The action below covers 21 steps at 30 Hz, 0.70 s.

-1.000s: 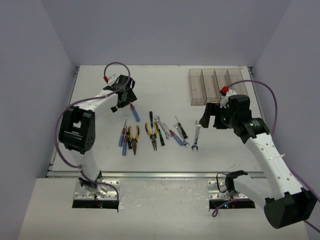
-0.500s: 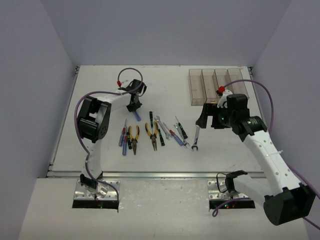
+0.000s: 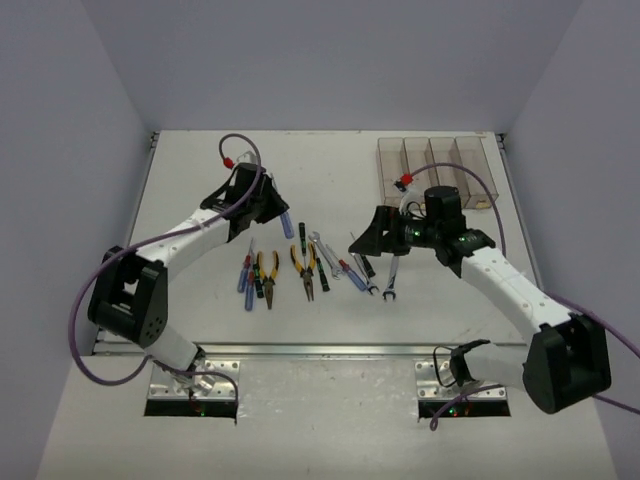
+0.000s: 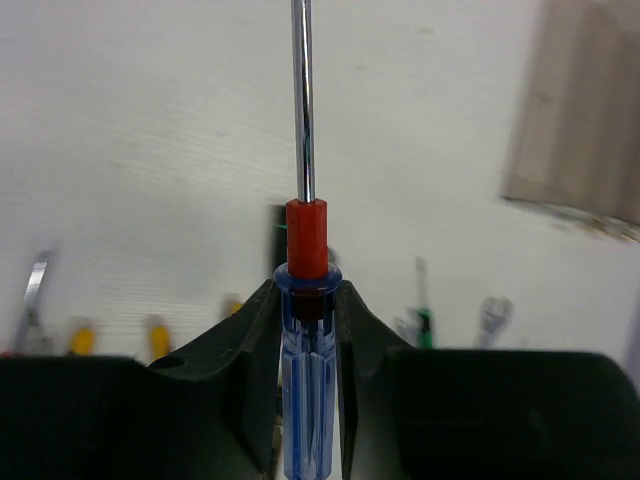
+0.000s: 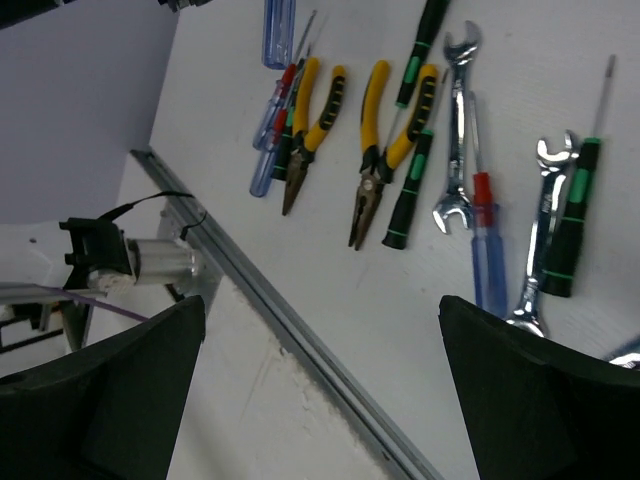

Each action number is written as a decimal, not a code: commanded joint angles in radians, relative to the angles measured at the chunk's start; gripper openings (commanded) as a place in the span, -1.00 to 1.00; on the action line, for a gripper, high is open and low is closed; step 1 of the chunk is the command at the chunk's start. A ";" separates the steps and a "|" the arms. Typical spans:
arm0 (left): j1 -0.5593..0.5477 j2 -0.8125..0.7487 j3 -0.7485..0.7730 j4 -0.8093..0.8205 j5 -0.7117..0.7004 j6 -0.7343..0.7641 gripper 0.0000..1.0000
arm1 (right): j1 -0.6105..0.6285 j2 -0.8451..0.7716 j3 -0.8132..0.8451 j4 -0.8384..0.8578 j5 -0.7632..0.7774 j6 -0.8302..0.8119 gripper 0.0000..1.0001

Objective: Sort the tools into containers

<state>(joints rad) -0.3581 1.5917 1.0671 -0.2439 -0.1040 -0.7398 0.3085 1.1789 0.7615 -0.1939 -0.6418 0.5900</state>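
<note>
My left gripper (image 4: 307,300) is shut on the blue handle of a blue-and-red screwdriver (image 4: 307,380), whose steel shaft points straight away from the wrist. From above, this gripper (image 3: 272,212) hovers at the back left of the row of tools, the blue handle (image 3: 287,226) sticking out of it. Laid out on the table are two yellow-and-black pliers (image 5: 315,115), green-and-black screwdrivers (image 5: 572,215), silver wrenches (image 5: 456,120) and further blue-and-red screwdrivers (image 5: 486,255). My right gripper (image 3: 372,238) stands open above the right end of that row, nothing between its fingers (image 5: 110,390). The four joined containers (image 3: 435,170) stand at the back right.
A metal rail (image 5: 290,320) runs along the table's near edge, with the left arm's base mount (image 5: 130,262) in front of it. White walls close the table on three sides. A purple cable (image 3: 505,200) loops from the right arm past the bins.
The left gripper shut on the blue-and-red screwdriver and its arm swung round with it. The right gripper, still open, travelled left from near the bins to over the tools.
</note>
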 commanded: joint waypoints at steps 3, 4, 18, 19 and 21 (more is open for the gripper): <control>-0.096 -0.187 -0.117 0.435 0.386 -0.079 -1.00 | 0.124 0.196 0.085 0.383 -0.107 0.177 0.98; -0.114 -0.200 -0.123 0.447 0.397 -0.089 -1.00 | 0.149 0.219 0.105 0.402 -0.078 0.188 0.98; -0.191 -0.293 -0.208 0.511 0.385 -0.138 -1.00 | 0.222 0.312 0.124 0.579 0.073 0.261 -0.79; -0.191 -0.292 -0.203 0.509 0.379 -0.133 -1.00 | 0.222 0.315 0.126 0.578 0.076 0.263 -1.00; -0.191 -0.292 -0.188 0.482 0.352 -0.118 -0.96 | 0.222 0.312 0.121 0.573 0.100 0.262 -1.00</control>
<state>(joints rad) -0.5415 1.3289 0.8621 0.1807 0.2482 -0.8449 0.5268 1.4923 0.8688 0.2896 -0.6085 0.8529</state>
